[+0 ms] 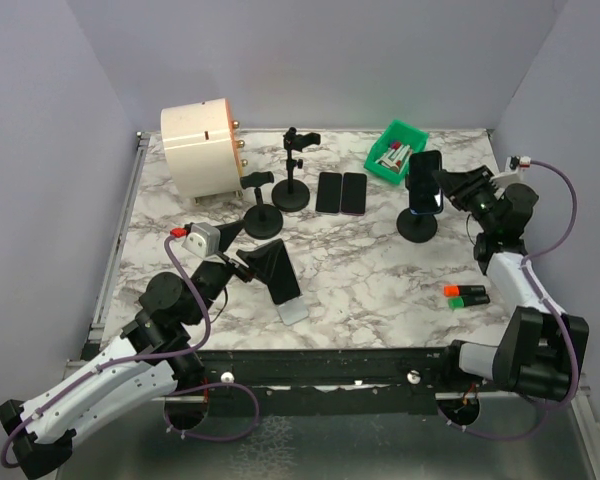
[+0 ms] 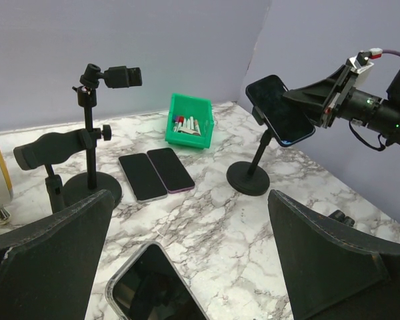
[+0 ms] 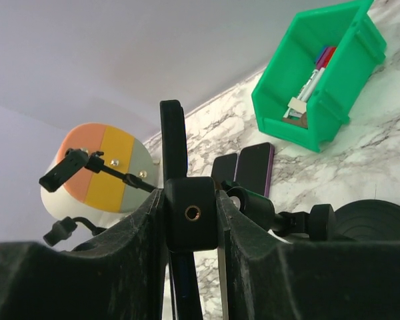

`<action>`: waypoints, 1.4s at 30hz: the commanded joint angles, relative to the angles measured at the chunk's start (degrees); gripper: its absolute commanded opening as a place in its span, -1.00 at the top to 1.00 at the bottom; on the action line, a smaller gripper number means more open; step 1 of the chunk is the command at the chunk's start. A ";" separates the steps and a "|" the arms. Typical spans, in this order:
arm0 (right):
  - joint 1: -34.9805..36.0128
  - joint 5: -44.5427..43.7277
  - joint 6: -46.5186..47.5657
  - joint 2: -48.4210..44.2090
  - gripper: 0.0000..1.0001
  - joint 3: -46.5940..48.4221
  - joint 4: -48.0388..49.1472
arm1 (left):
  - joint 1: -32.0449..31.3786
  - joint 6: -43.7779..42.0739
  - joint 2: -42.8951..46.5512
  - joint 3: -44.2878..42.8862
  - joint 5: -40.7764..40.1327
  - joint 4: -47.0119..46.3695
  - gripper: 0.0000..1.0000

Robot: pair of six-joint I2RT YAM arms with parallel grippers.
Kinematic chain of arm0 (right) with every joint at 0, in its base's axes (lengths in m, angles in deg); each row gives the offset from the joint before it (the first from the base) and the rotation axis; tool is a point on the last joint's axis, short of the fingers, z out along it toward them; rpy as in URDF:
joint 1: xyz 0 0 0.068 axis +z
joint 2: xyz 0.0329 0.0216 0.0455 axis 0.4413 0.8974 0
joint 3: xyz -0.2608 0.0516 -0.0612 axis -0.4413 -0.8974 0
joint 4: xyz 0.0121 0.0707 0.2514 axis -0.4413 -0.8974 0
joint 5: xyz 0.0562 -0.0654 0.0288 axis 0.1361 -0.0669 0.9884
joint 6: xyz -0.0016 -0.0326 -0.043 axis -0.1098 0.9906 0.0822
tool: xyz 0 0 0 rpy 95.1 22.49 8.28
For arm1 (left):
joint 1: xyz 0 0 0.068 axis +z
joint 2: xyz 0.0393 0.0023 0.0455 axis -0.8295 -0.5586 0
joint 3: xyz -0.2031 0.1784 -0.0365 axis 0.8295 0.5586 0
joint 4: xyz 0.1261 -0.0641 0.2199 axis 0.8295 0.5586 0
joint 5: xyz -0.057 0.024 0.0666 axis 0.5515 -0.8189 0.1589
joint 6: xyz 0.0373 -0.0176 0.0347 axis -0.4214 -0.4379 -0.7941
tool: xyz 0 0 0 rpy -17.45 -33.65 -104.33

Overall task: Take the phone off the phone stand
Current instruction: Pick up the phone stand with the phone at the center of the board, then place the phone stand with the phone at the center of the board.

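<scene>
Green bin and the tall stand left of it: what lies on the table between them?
Two phones lie flat, side by side, between the green bin and the tall stand; the top view shows it best.

A marble-pattern table closed in by plain lilac-grey walls

We see a table (image 1: 380,280) with a white top veined in grey, and three smooth, bare walls stand around it: the back wall (image 1: 330,60) on the far side, the left wall (image 1: 40,150) and the right wall (image 1: 580,90). A metal rail (image 1: 115,250) runs along the left edge of the table, and a black bar (image 1: 330,362) runs along its near edge. The light is soft and even, and we find only faint shadows on the top.
</scene>
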 commanded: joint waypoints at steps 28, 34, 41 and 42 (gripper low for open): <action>19.80 -0.36 -14.87 -36.82 0.99 -14.99 -1.07 | 0.25 -0.96 -3.08 -0.03 -1.60 0.53 -0.98; 31.93 -9.88 -12.90 -34.37 0.99 -17.15 4.17 | 0.25 -1.55 -3.91 -0.37 -2.41 1.14 -0.98; 40.46 -19.31 -10.06 -32.50 0.99 -19.39 11.02 | 0.25 -2.04 -3.64 -0.25 -3.45 1.32 -0.98; 40.84 -20.15 -9.86 -32.33 0.99 -19.81 11.55 | 0.25 -2.06 -3.61 -0.28 -3.45 1.40 -0.98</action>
